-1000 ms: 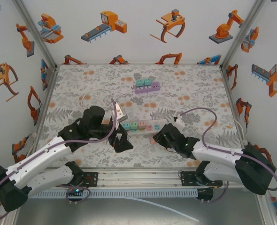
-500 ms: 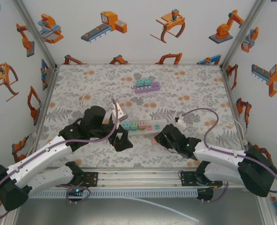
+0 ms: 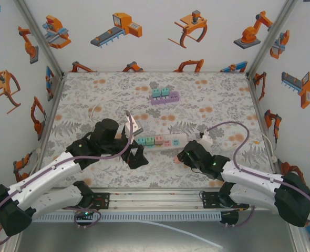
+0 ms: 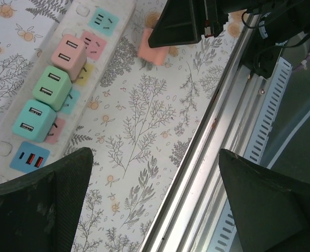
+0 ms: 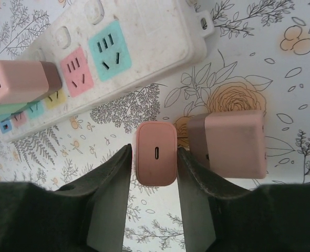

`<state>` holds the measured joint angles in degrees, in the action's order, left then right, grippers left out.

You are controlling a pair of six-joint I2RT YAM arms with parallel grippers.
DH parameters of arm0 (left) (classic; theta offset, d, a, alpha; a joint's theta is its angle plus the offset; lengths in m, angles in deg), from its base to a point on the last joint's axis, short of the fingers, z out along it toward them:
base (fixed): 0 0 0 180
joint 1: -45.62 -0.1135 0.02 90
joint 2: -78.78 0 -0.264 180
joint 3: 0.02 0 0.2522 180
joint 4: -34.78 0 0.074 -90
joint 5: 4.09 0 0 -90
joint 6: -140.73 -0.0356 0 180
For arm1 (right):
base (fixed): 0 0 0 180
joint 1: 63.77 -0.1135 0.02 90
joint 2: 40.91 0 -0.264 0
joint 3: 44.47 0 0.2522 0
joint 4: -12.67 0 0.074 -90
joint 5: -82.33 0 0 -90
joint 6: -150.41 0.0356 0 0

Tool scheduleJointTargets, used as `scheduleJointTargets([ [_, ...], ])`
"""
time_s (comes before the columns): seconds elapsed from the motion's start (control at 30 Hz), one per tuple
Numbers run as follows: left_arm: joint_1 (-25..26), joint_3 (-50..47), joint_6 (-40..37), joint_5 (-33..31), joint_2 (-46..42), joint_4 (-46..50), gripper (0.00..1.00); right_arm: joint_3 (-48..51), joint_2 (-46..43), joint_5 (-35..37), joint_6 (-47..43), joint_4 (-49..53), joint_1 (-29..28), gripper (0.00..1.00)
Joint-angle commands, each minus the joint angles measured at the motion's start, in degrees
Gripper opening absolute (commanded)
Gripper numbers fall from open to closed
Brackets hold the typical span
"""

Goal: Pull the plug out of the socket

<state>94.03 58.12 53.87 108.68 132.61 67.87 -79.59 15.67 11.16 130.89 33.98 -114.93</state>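
A white power strip [image 3: 160, 140] lies mid-table with pink [image 4: 68, 52], green [image 4: 51, 86] and teal [image 4: 33, 119] cube plugs standing in its sockets. A small pink plug [image 5: 156, 153] sits free of the strip [image 5: 128, 47], just in front of it over the mat. My right gripper [image 5: 154, 151] brackets this plug, its fingers [image 5: 110, 184] a hair off the sides, so it stands slightly open. A larger pink cube plug [image 5: 234, 144] lies loose beside it. My left gripper [image 4: 155, 178] hovers wide open and holding nothing in front of the strip's left end [image 3: 136, 157].
A purple strip with teal plugs [image 3: 164, 96] lies at the back. The metal rail [image 4: 218, 131] of the table's near edge runs in front of both grippers. Patterned walls close in left, right and back.
My right gripper has shifted slightly to the right and its jaws have eased apart from the small pink plug. The left arm has stayed put.
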Motion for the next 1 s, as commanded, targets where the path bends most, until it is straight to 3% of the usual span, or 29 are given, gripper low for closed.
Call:
scheduleJointTargets([
  [0.0, 0.4, 0.0, -1.0, -0.8, 0.0, 1.0, 0.97, 0.1, -1.7, 2.9, -1.2, 2.1, -0.4, 0.43],
  [0.17, 0.4, 0.0, -0.6, -2.5, -0.4, 1.1, 0.97, -0.8, -3.3, 4.1, -3.2, 3.6, -0.3, 0.45],
  [0.33, 0.4, -0.7, 1.3, -10.0, -2.2, 1.6, 0.97, -3.9, -6.4, 7.9, -10.2, 6.8, -0.3, 0.45],
  [0.5, 0.3, -2.0, 4.7, -19.7, -4.6, 1.2, 0.97, -8.0, -8.5, 14.6, -26.6, 6.0, -0.2, 0.52],
  [0.63, -0.3, -2.8, 7.8, -25.1, -6.4, 1.7, 0.97, -10.9, -8.4, 15.7, -48.4, -0.5, 0.5, 0.59],
  [0.73, -1.5, -3.7, 10.5, -28.9, -7.4, 2.1, 0.97, -12.2, -7.2, 6.6, -66.0, -7.8, 2.6, 0.61],
  [0.87, -5.6, -4.5, 15.4, -29.3, -8.2, 2.4, 0.97, -13.4, -4.0, -17.1, -89.6, -13.5, 5.3, 0.61],
  [0.97, -9.0, -5.1, 18.4, -28.0, -8.5, 2.9, 0.97, -16.6, -0.3, -30.3, -100.2, -11.5, 8.1, 0.61],
])
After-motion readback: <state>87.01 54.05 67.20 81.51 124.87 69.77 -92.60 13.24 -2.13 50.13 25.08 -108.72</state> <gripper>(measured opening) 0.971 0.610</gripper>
